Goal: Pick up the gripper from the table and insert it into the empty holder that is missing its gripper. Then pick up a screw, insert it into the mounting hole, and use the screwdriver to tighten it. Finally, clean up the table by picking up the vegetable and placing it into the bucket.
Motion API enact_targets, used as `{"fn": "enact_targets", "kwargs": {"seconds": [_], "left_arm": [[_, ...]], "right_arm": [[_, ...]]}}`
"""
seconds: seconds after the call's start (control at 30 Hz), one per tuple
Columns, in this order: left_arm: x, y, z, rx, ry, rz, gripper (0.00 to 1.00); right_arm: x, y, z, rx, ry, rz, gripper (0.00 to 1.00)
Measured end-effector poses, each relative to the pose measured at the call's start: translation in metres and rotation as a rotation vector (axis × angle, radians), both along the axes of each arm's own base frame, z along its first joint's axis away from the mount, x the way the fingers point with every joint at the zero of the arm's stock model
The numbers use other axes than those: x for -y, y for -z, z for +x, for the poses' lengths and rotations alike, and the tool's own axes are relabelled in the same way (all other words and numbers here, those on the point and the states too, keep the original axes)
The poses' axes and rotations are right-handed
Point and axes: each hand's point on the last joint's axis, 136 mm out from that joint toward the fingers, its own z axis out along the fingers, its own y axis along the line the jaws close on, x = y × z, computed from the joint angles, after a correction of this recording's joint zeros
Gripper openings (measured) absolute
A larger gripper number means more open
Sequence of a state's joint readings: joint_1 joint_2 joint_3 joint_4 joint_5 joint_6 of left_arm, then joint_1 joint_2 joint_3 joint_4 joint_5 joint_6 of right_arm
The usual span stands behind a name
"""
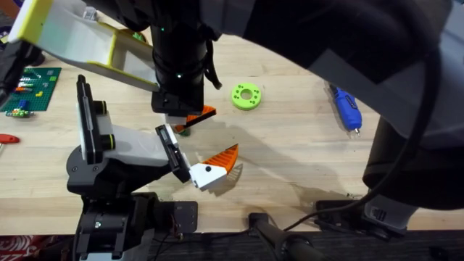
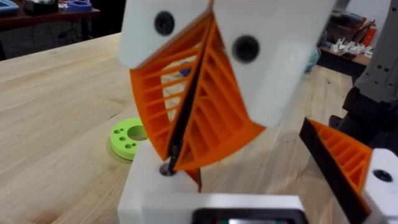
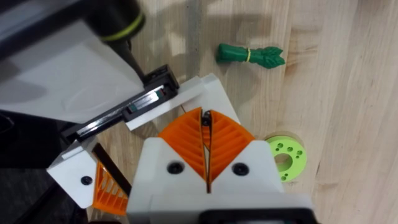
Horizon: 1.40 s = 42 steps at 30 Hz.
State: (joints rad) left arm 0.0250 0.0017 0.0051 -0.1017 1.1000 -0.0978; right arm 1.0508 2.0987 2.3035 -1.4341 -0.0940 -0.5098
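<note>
1. Plainly, the right gripper [image 2: 171, 163] has its orange ribbed pads pressed together, tips down at a black dot on a white plastic block [image 2: 146, 190]. I cannot tell whether it pinches anything.
2. The right gripper [image 3: 206, 114] is closed, poised just above the black slotted holder [image 3: 163, 79].
3. A white-based, orange-ribbed wedge finger [image 1: 212, 168] sits at the holder's tip, at the table's near left.
4. A lime-green plastic ring [image 1: 246, 95] lies farther back. The blue pen-shaped screwdriver [image 1: 346, 109] lies well to the right, and the green toy vegetable [image 3: 250, 55] lies on bare wood.
</note>
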Motion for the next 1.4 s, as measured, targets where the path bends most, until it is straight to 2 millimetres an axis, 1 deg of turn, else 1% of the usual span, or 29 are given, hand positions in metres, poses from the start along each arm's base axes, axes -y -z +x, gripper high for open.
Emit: {"fn": "enact_targets", "kwargs": {"seconds": [0.53, 0.87, 1.4], "left_arm": [[0.0000, 0.0001, 0.0000, -0.001, 0.000, 0.000, 0.988], [0.0000, 0.0002, 0.0000, -0.001, 0.000, 0.000, 0.988], [0.0000, 0.0002, 0.0000, -0.001, 0.000, 0.000, 0.988]], "right_arm": [[0.0008, 0.0004, -0.0003, -0.001, 0.001, -0.004, 0.009], [0.0056, 0.0012, 0.0011, -0.009, 0.009, -0.017, 0.009], [0.0078, 0.0016, 0.0014, -0.013, 0.012, -0.023, 0.009]]}}
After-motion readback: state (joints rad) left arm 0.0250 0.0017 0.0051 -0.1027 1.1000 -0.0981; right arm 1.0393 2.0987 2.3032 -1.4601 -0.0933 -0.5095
